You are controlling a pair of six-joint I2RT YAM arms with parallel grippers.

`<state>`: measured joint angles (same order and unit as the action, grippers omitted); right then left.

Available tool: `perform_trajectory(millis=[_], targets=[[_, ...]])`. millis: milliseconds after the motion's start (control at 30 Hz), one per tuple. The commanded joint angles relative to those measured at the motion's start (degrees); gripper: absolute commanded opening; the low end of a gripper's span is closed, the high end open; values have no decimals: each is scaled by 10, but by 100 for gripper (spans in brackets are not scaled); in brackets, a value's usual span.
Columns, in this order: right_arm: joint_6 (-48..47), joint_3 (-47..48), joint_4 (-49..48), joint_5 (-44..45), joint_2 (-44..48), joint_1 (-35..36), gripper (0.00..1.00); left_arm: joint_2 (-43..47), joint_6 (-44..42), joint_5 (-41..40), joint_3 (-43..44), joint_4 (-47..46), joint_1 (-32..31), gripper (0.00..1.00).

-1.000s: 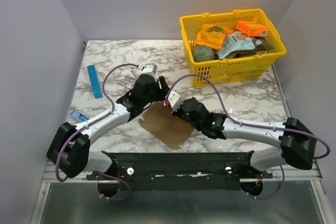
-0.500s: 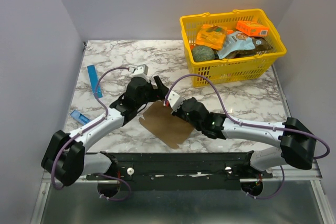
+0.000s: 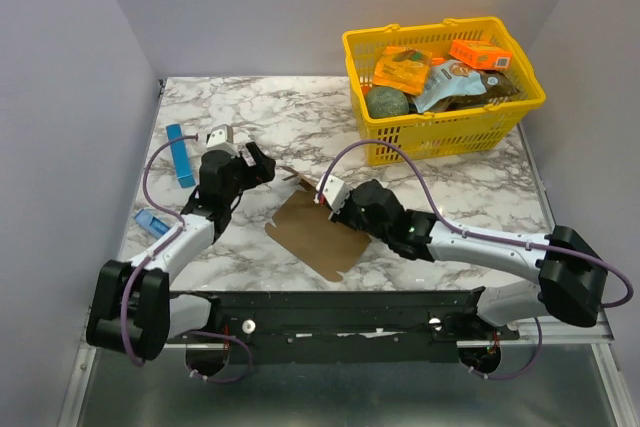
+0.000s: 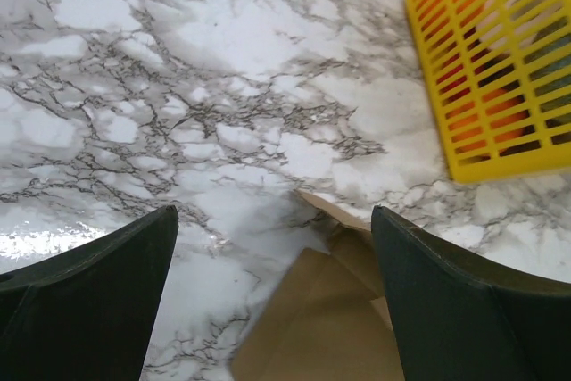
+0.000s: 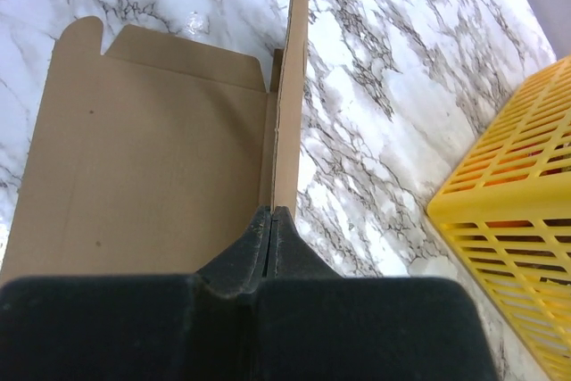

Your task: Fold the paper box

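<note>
On the marble table (image 3: 300,112), between both arms, the paper box (image 3: 318,235) lies mostly flat: matte brown cardboard, die-cut, with creases and rounded tabs. Right gripper (image 5: 270,219) is clenched on one side flap (image 5: 287,104), holding it upright. Left gripper (image 3: 256,167) hangs released, near the box. Step judged: raising walls. Next move likely calls for the left gripper to lift an adjoining flap along its crease.

Marble-look table (image 3: 300,112) with a yellow plastic basket (image 3: 440,133) parked at the far right corner. Inside it there's a couple of orange printed boxes (image 3: 481,53), a dark green round thing (image 3: 387,103) and some bluish pouch (image 3: 446,81). Over on the left a thin blue strip (image 3: 180,155) lies flat, and a smaller blue bit (image 3: 151,221) sits nearer the edge
</note>
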<state>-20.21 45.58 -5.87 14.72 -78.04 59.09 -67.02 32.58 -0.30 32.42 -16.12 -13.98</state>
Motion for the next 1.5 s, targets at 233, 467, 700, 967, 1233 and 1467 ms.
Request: perform_trajectory(millis=[233,467,700,967,1233,1467], targets=[[-25,15,112,-107,-18,-47,1,-154,-30,101,27,-159,15,94],[-35,24,130,-80,-43,-52,1,-122,2,38,26,-166,18,93],[-33,30,123,-30,-55,-53,1,-127,-22,121,40,-225,18,94],[-5,71,176,-116,6,-69,1,-75,-19,146,17,-264,21,97],[3,110,215,-267,-35,-150,1,16,-48,162,-26,-203,28,99],[-5,119,198,-206,-61,-171,1,30,-47,169,-82,-214,29,98]])
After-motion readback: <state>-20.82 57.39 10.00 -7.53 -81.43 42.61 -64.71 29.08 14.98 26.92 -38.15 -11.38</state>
